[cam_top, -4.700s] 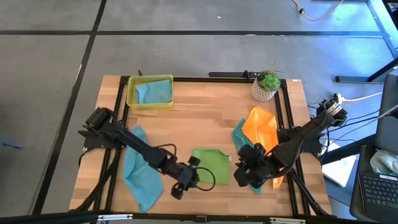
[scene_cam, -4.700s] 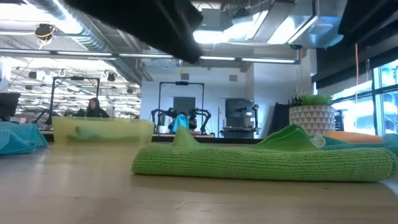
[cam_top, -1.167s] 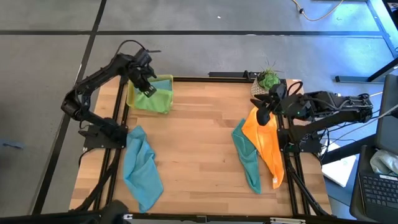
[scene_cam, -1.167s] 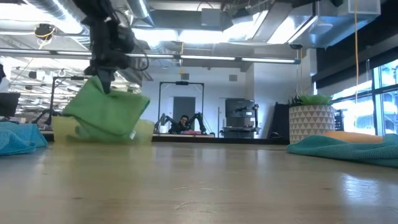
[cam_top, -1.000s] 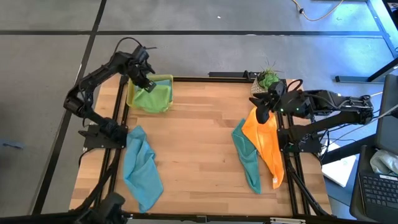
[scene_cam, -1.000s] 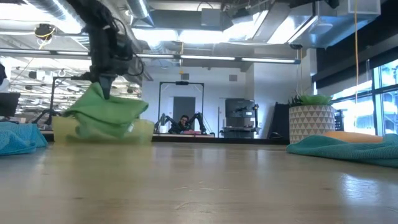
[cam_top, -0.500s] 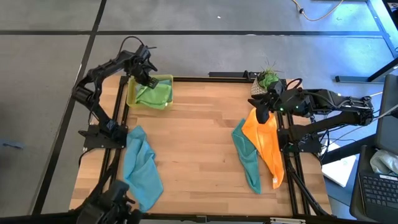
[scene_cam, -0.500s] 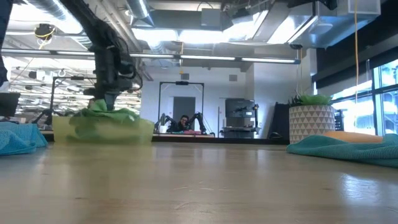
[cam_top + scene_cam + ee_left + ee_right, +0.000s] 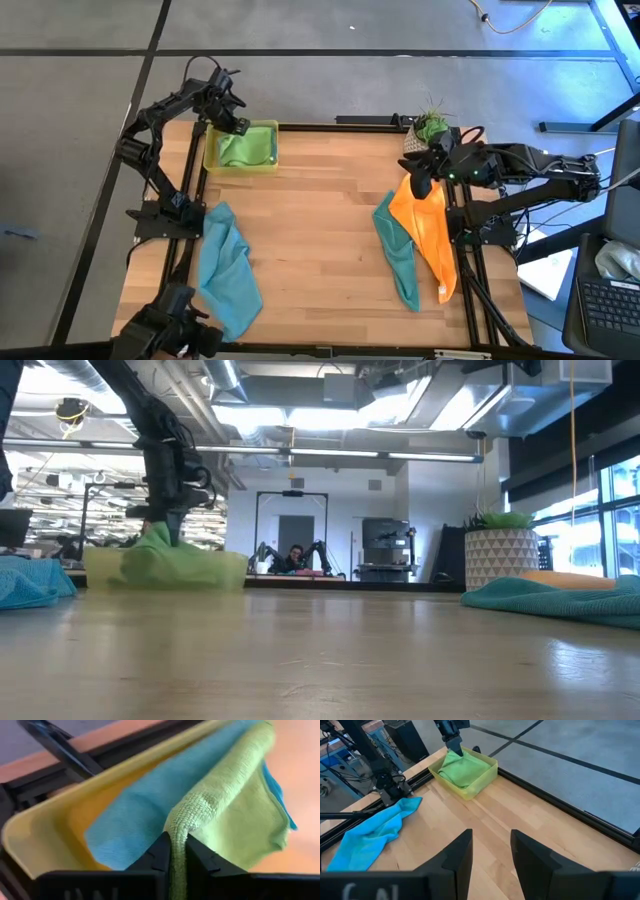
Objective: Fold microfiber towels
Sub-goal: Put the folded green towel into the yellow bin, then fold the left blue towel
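Note:
My left gripper (image 9: 232, 124) is at the table's far left, over the yellow-green tray (image 9: 210, 160), shut on the lime green towel (image 9: 245, 148). The towel lies in the tray on a light blue towel (image 9: 131, 810). My right gripper (image 9: 415, 178) is open and empty, hovering above the far end of the orange towel (image 9: 428, 228). The orange towel lies on the table at the right and partly over the teal towel (image 9: 395, 250). A second light blue towel (image 9: 228, 272) lies crumpled at the near left. My left gripper pinches a raised fold of the lime green towel (image 9: 178, 831) between its two fingers, at the towel's end toward the tray's far left corner. The fingers come from above, pointing down into the tray. The rest of the towel lies slack in the tray.
A potted plant (image 9: 430, 135) stands at the far right corner, close to my right arm. A black frame rail (image 9: 190, 190) runs along the table's edges. A dark shape (image 9: 170, 325) shows at the near left corner. Bare wood lies in the table's middle (image 9: 320, 230).
My left gripper has gone down into the tray with the lime green towel. The towel hung bunched below the fingers above the tray a second ago. Now it has sunk and spread out inside the tray, with only the held fold raised.

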Tool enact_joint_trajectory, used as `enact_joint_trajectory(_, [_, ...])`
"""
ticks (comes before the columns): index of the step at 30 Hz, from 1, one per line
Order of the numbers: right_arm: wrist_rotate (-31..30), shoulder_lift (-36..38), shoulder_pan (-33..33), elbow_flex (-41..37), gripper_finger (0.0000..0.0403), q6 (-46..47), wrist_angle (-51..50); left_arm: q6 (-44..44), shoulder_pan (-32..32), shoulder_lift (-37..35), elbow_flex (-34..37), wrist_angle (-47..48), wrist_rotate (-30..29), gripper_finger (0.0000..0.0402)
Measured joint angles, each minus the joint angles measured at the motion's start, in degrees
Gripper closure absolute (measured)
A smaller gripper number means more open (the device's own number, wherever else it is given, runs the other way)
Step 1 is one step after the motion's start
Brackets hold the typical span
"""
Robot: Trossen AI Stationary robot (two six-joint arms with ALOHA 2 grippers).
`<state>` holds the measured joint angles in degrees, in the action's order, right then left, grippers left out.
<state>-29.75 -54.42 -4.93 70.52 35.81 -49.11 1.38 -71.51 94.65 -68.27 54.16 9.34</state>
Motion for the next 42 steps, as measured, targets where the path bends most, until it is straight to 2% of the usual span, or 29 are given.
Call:
enact_joint_trajectory(5, [0.03,-1.21,0.00,0.00,0.0268,-0.04,-0.03,0.71,-0.24,-0.01,-0.02,0.67,2.66,0.0307])
enact_joint_trajectory(8, [0.54,-1.84,0.00,0.00,0.0268,-0.04,-0.01,1.66,-0.22,-0.80,-0.02,0.87,1.93,0.0273])
enact_joint_trajectory(13, [1.91,-2.60,0.00,-0.02,0.0268,0.83,-0.01,4.23,0.09,-3.71,-0.07,0.33,2.03,0.0244])
enact_joint_trajectory(22, [2.85,-2.88,0.00,-0.02,0.0268,3.07,0.06,8.28,2.89,-11.31,-0.13,0.86,-0.83,0.0241])
enact_joint_trajectory(26, [2.85,-2.88,0.00,-0.02,0.0268,3.17,0.57,9.86,4.61,-11.37,0.38,1.98,-0.98,0.0241])
enact_joint_trajectory(30, [2.59,-2.92,0.00,-0.02,0.0268,2.96,2.29,10.09,5.92,-10.53,3.95,2.63,-1.24,0.0241])
enact_joint_trajectory(34, [3.05,-3.93,0.00,-0.02,0.0268,2.86,2.83,10.42,8.34,-11.80,4.73,5.74,1.65,0.0245])
enact_joint_trajectory(37, [7.23,-5.28,1.14,-0.02,0.0265,2.85,1.05,13.65,10.87,-16.15,4.77,7.38,2.06,0.0254])
enact_joint_trajectory(42, [18.98,-8.51,6.17,-1.48,0.0235,2.59,-3.30,14.75,15.06,-22.80,4.72,14.19,3.07,0.0267])
